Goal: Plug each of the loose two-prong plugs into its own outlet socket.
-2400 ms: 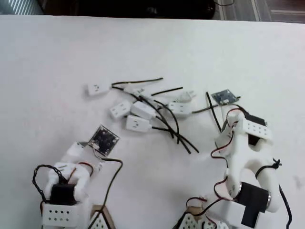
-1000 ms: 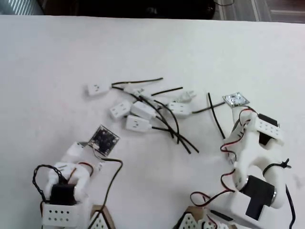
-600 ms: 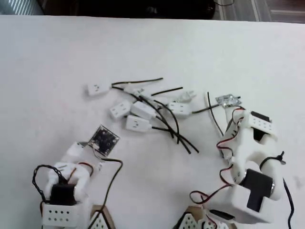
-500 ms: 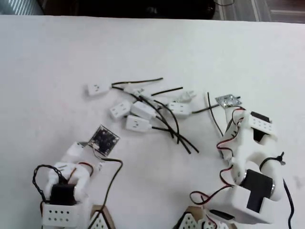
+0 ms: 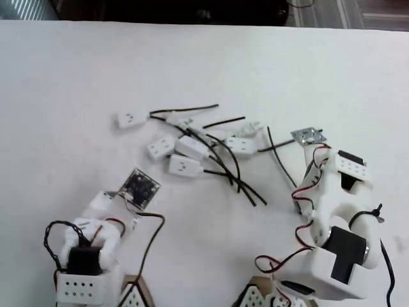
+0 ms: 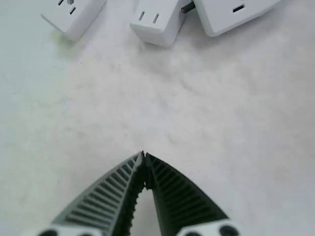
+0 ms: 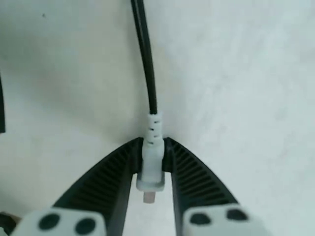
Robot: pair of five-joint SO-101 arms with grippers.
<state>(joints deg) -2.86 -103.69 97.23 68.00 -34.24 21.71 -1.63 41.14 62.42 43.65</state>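
My right gripper point(image 7: 150, 147) is shut on a small white two-prong plug point(image 7: 151, 164), whose black cord point(image 7: 145, 59) runs straight away from the fingers. In the high view that cord point(image 5: 278, 157) trails from the right arm point(image 5: 332, 192) toward the pile. Several white outlet blocks point(image 5: 184, 166) and loose black-corded plugs point(image 5: 174, 118) lie tangled at the table's middle. My left gripper point(image 6: 144, 158) is shut on nothing, low over bare table. Ahead of it are three outlet blocks: one point(image 6: 74, 14), a second point(image 6: 157, 19) and a third point(image 6: 236, 12).
The white table point(image 5: 77, 70) has open room at the left, the far side and the right of the pile. One outlet block point(image 5: 131, 119) lies apart at the pile's left. The left arm point(image 5: 86, 249) sits at the near left edge.
The right arm swung right, then back left, carrying the held plug. Its cord has shifted left toward the pile. The left arm has not moved.
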